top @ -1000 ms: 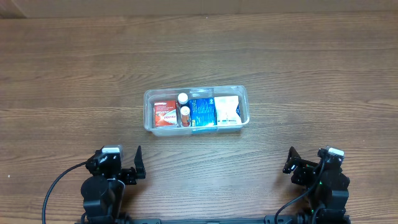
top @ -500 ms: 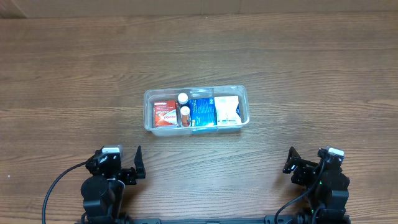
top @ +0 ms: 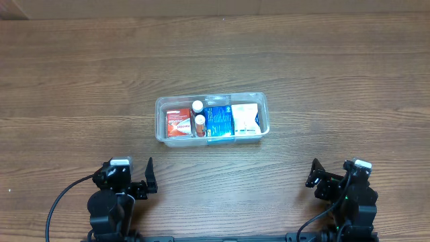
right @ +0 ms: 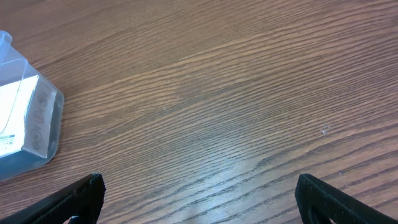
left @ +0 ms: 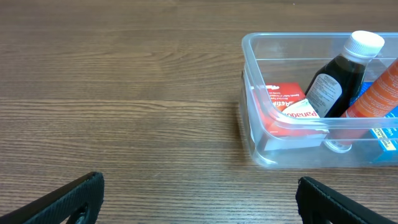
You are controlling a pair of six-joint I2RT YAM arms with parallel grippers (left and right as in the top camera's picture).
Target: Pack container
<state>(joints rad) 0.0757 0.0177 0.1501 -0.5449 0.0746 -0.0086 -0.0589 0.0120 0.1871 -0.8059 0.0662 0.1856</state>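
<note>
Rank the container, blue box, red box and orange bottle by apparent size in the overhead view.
1. container: by far the largest.
2. blue box and red box: nearly alike, too close to rank.
3. orange bottle: smallest, seen mostly from above.

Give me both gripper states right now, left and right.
Left black two-finger gripper: open, holding nothing.
Right black two-finger gripper: open, holding nothing.
</note>
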